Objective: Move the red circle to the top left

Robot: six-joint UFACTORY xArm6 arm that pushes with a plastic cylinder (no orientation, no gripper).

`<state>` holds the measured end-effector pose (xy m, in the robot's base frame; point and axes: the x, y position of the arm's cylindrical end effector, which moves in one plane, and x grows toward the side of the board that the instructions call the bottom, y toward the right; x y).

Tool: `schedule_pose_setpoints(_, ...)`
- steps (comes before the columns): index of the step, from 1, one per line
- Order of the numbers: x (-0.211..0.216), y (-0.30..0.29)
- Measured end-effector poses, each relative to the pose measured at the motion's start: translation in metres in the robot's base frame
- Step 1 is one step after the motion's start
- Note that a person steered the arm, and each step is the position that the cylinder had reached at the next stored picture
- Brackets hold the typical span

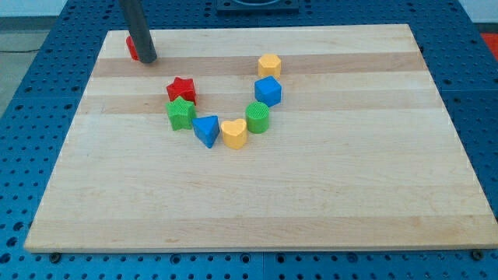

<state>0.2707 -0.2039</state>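
The red circle (131, 47) sits at the top left corner of the wooden board (257, 194), mostly hidden behind my rod. My tip (148, 59) rests on the board right against the red circle's right side. A red star (181, 89) lies to the lower right of my tip, with a green star (181, 113) just below it.
A curved row of blocks runs across the board's middle: blue triangle (207, 130), yellow heart (234, 133), green circle (257, 117), blue cube (268, 91), yellow hexagon (269, 65). Blue pegboard (467, 70) surrounds the board.
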Motion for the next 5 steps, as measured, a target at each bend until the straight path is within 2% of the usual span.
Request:
schedule_pose_setpoints(1,-0.005,0.004)
schedule_pose_setpoints(3,-0.020,-0.024)
schedule_pose_setpoints(5,-0.015,-0.004)
